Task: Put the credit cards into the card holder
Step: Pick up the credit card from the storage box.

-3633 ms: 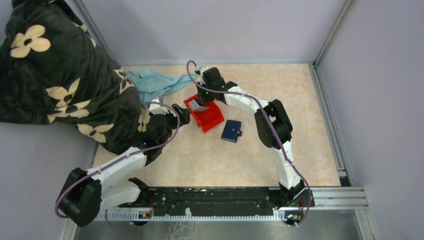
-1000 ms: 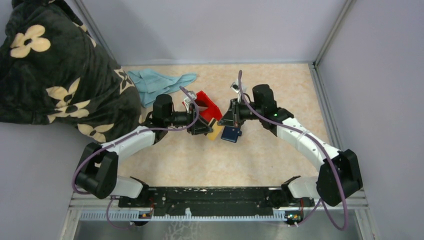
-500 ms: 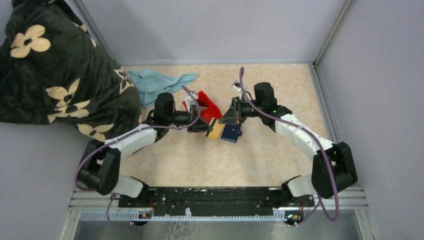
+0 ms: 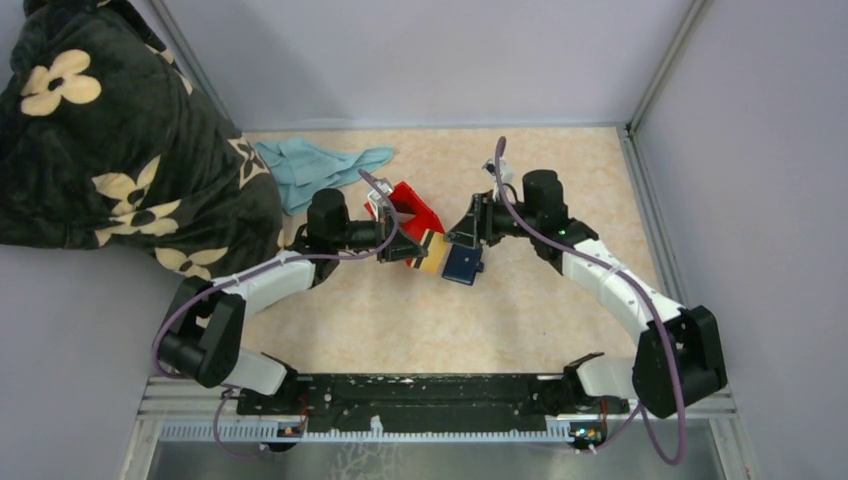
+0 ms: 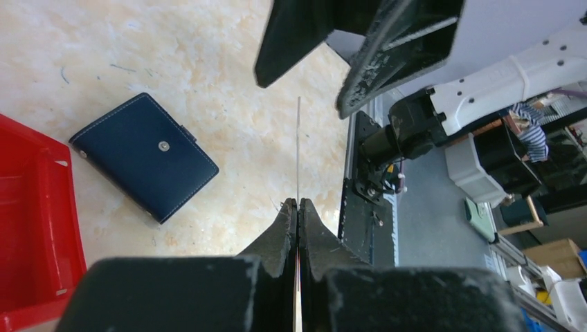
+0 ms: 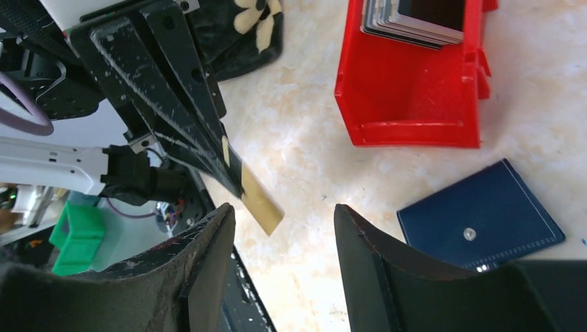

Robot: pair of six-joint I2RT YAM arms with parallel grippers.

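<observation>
Card holder [image 5: 142,166] one; tan card [image 6: 255,202] one, pinched in left end effector [image 5: 297,206].

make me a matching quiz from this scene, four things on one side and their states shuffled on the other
Things:
1. tan card
2. card holder
3. red bin
4. right pincer

States:
a. open, holding nothing
b. lying closed beside the bin
c. clamped in the left pincer
d. holds a stack of cards

Pairs: 1-c, 2-b, 3-d, 4-a
</observation>
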